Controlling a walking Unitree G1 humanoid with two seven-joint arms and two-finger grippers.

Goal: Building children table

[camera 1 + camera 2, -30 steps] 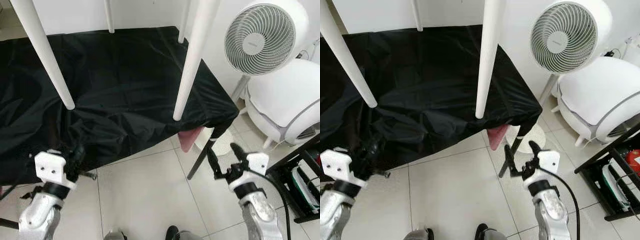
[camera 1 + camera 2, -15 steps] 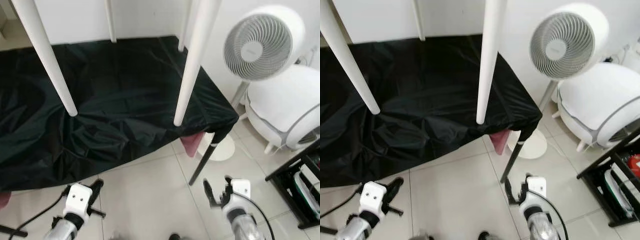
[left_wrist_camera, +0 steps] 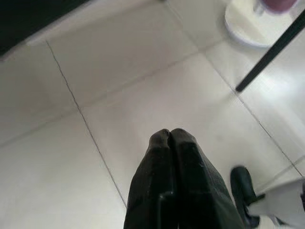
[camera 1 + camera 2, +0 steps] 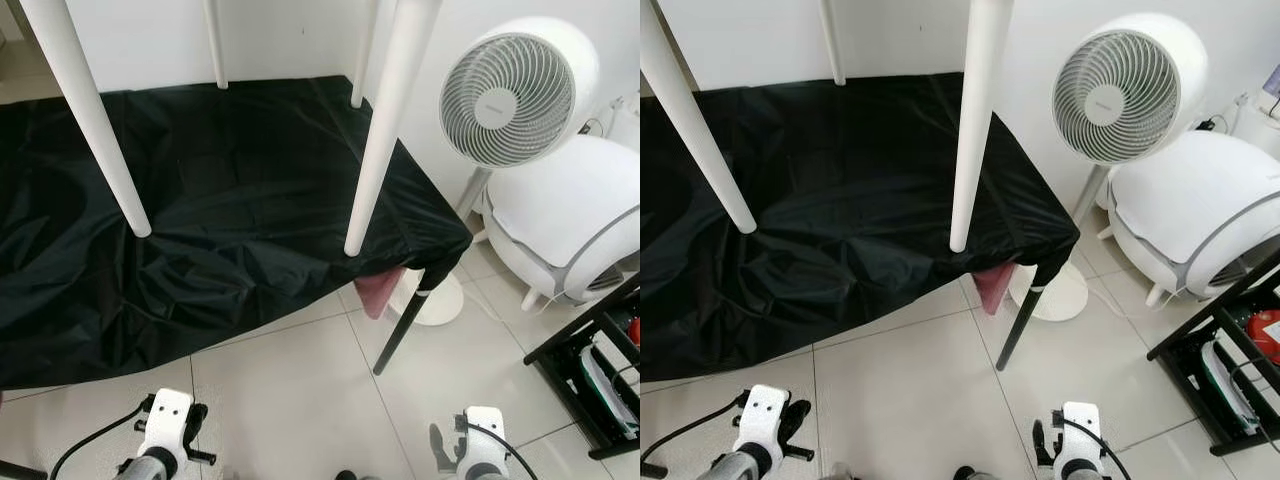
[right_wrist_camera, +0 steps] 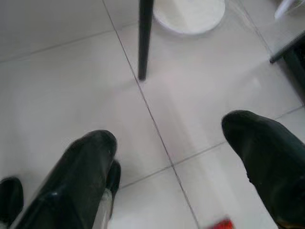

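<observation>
At near left, low over the tiled floor, hangs the left gripper. Its two black fingers are pressed together with nothing between them, and they point down at bare tile.

Across the far left and centre stands a table draped in a black cloth, which sags over the near edge. One black table leg shows at the near right corner, slanting down to the floor. Something pink shows just under the cloth edge, beside that leg; what it is cannot be told.

On the cloth stands the children table, upright, with four white legs rising out of the top of the picture. The near left leg and the near right leg end on the near part of the cloth; the far left leg and far right leg end at the far edge. All four are well apart from both grippers, far above and beyond them.

At near right hangs the right gripper, its fingers spread wide apart and empty, over the tiles near the foot of the black leg.

At far right stands a white fan on a round base, beside a rounded white appliance. A black rack sits at the right edge.
</observation>
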